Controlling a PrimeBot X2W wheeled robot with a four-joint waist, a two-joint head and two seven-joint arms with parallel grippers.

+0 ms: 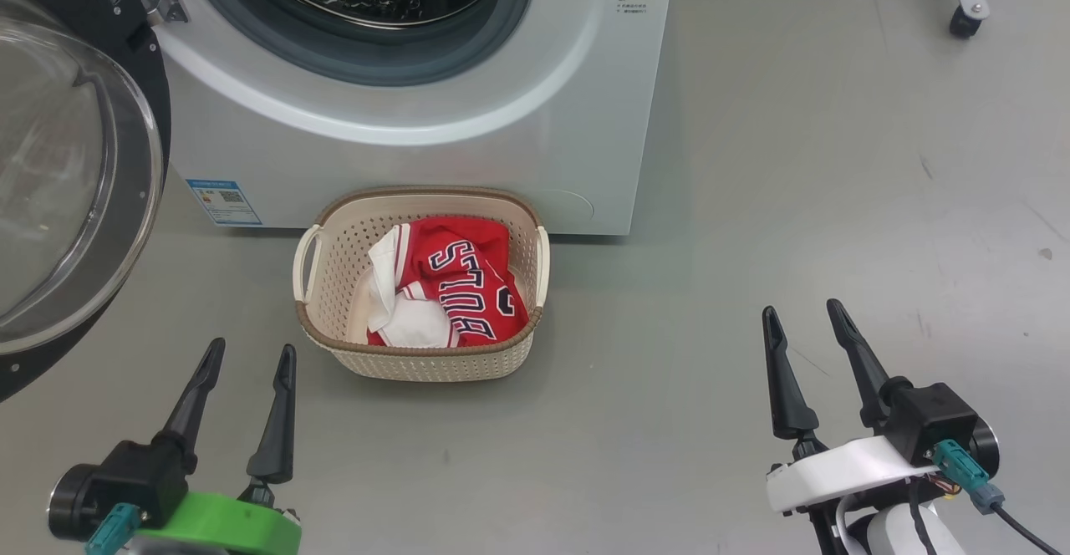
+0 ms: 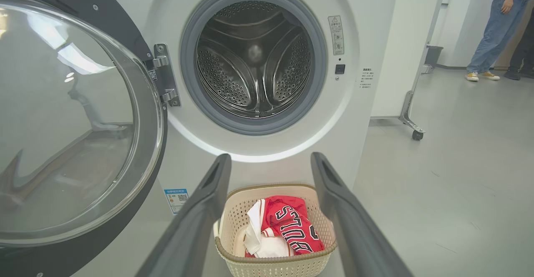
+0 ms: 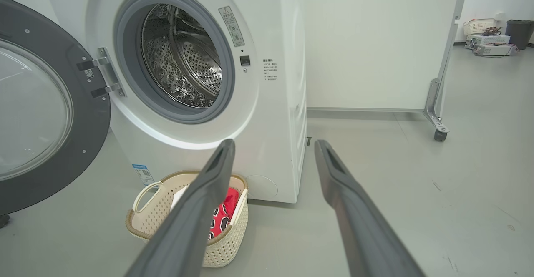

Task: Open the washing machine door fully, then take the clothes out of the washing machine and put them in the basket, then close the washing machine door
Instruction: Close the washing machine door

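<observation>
Two grippers, left gripper (image 1: 253,345) and right gripper (image 1: 800,307), hovered wide open, empty. Clothes (image 1: 456,283) lay in the basket (image 1: 418,364) on the floor (image 1: 752,204) before the washer (image 1: 401,170). Door (image 1: 67,170) stood open left, wheeled partition (image 3: 375,39) right.

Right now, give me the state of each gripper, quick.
Left gripper: open, holding nothing.
Right gripper: open, holding nothing.
</observation>
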